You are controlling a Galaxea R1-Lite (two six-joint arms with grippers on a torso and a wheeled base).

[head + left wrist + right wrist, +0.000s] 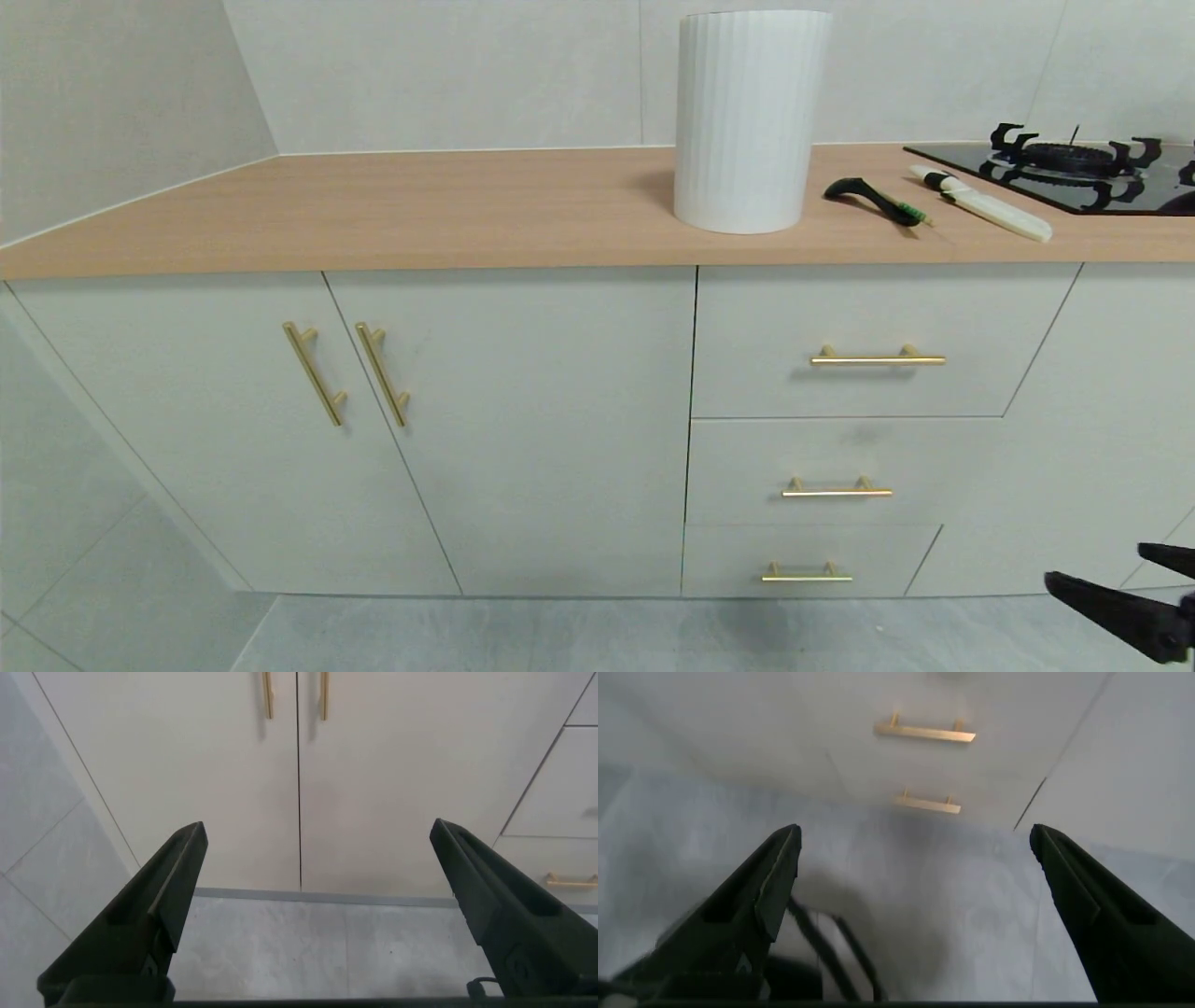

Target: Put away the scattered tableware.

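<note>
A black-handled utensil [873, 200] and a white utensil [982, 204] are seen lying toward the tabletop's [373, 201] right end beside a ribbed white holder [752, 121], likely meant for them, while the left claw [316, 831] and right claw [911, 833] are held spread and empty, low before the cabinet [523, 420].

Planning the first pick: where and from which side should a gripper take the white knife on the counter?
Probably the knife near its middle, from above, jaws across its narrow width: it lies flat on the counter, slanting from the stove toward the front edge.
</note>
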